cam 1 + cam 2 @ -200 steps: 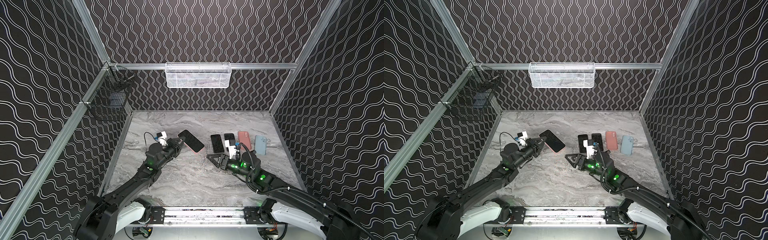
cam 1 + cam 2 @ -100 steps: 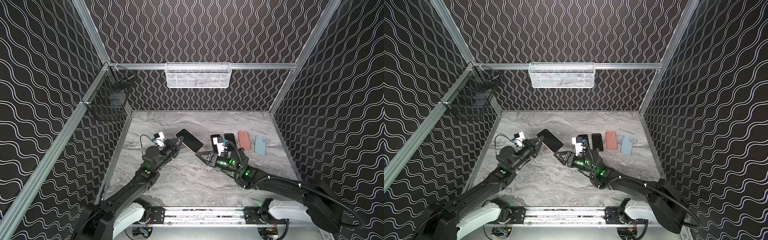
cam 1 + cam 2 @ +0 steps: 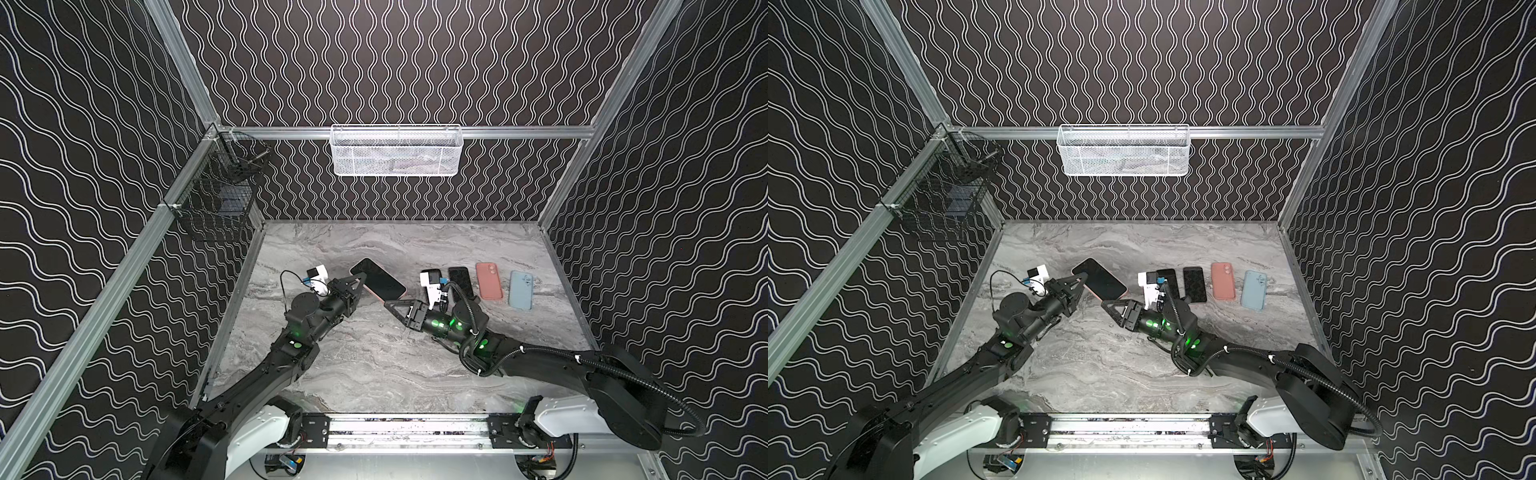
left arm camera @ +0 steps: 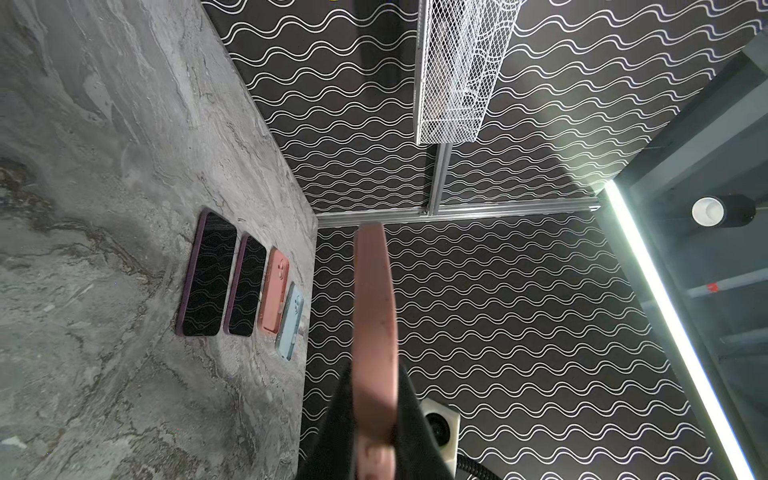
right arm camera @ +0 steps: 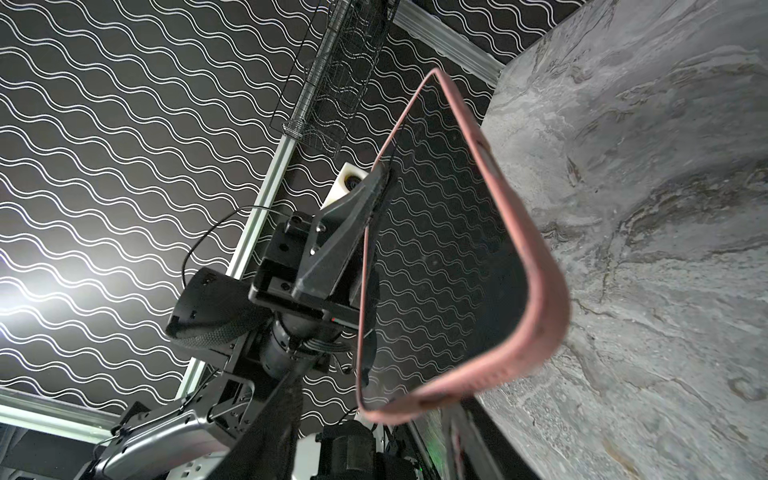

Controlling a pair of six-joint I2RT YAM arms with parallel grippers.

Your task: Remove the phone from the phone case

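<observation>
Left wrist view: my left gripper (image 4: 375, 376) is clamped tight on the pink case (image 4: 374, 291), one finger (image 4: 332, 424) on each face. The case is edge-on and runs straight out past my fingertips. Right wrist view: the phone (image 5: 449, 249) sits in the pink case (image 5: 536, 291), dark screen showing, pink rim all round. In both top views it is held tilted, off the table (image 3: 374, 365), jutting from my left gripper (image 3: 359, 283).

My right gripper (image 5: 374, 419) is at the case corner nearest it, fingers apart, one on either side of that corner. Cannot tell if they touch it, too blurred. In a top view my right gripper (image 3: 392, 304) has its tips right at that corner.

Beyond my right fingers, flat on the table in a row, side by side: dark phones (image 3: 1195, 284), salmon case (image 3: 1223, 280), blue case (image 3: 1254, 290).

Farther out, a white basket (image 3: 397, 149) hangs on the back rail. A black basket (image 3: 216, 199) hangs on the side rail, off past my left fingers.
</observation>
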